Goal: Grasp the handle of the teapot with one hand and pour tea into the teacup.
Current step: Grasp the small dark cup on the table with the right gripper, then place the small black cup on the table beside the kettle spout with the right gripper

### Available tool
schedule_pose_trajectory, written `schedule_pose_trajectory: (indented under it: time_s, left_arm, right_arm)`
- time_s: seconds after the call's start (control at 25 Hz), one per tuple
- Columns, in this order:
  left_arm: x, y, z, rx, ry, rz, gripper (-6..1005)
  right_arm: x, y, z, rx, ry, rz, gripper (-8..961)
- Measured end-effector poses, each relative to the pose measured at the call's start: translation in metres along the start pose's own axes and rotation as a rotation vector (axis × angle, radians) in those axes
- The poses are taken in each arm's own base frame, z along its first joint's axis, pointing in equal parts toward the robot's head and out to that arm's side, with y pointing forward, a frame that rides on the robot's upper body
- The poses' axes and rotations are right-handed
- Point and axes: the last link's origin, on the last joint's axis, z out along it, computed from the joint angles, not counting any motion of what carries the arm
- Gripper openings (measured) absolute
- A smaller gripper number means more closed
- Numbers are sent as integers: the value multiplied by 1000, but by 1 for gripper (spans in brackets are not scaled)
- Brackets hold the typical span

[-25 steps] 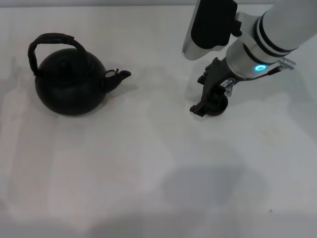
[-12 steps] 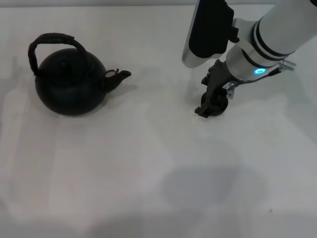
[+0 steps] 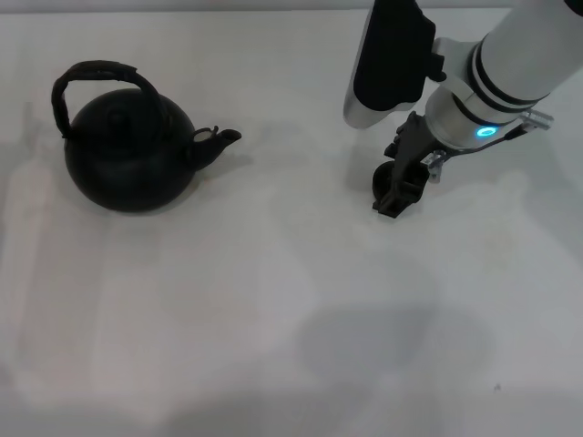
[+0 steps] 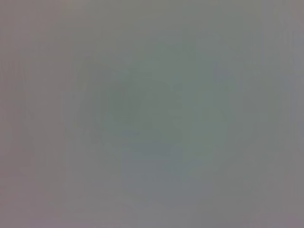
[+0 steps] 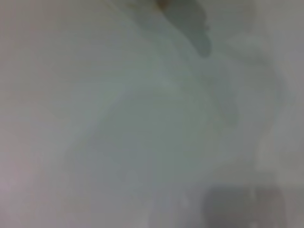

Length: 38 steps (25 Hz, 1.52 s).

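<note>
Work surface: a flat, matte white table [image 3: 273, 300], smooth, faintly mottled with soft shadows.

Teapot [image 3: 127, 157]: round, squat body in matte black, standing upright near the left edge of the table, toward the far side. Knobbed lid on top. Short, stubby spout [image 3: 219, 141] directed toward the table's right side, tip slightly upturned. Handle [image 3: 98, 75]: a dark arched bail with a rough, wrapped texture, looping high over the lid and leaning a little toward the left edge. Nothing touching the handle or the body.

Teacup [image 3: 407, 182]: small, round, dark, resting on the table in the right half, well apart from the teapot. Largely covered by the gripper; only part of the dark body visible, rim not discernible.

Right gripper [image 3: 398, 188]: black fingers reaching down from a white and silver cylindrical wrist bearing a lit blue-green ring, positioned directly at the teacup. Fingers open around or against the cup; contact with the cup apparent in the head view, but a firm grasp cannot be confirmed. A glossy black and white housing sits above the wrist, toward the far edge.

Right wrist view: blurred pale surface only, with a dark smudge near one border; no usable detail.

Left gripper: outside the head view. Left wrist view: uniform grey-green field, featureless.
</note>
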Motion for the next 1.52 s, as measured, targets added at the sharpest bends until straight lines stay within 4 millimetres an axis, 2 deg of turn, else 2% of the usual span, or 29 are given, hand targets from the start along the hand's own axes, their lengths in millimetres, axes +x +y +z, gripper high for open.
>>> schedule_pose_trajectory:
  time_s: [0.36,0.64,0.88,0.92,0.96,1.12,1.32,1.52]
  left_arm:
    - [0,1,1,-3,2,-2,817]
    - [1,2,2,-5,3,-2,817]
    - [1,3,4,-11,5,-2,816]
    - [1,4,5,-14,5,-2,816]
    - [1,4,5,-14,5,-2,816]
    - [1,5,5,-17,4,-1,816]
    - [0,6,5,-23,1,-1,816]
    - [0,7,5,-30,-2,1,816]
  right_arm:
    - [6,0,-2,-7,28,1,815]
    - [3,1,-5,-11,37,-10,795]
    - [-22,5,-19,6,-31,-70,726]
    - [-36,11,-22,-6,-58,-110,726]
    - [-36,11,-22,-6,-58,-110,727]
    - [-58,28,-21,-45,-85,-198,729]
    - [-72,45,-14,-69,-101,-270,731]
    - [-76,51,-9,-76,-104,-289,734]
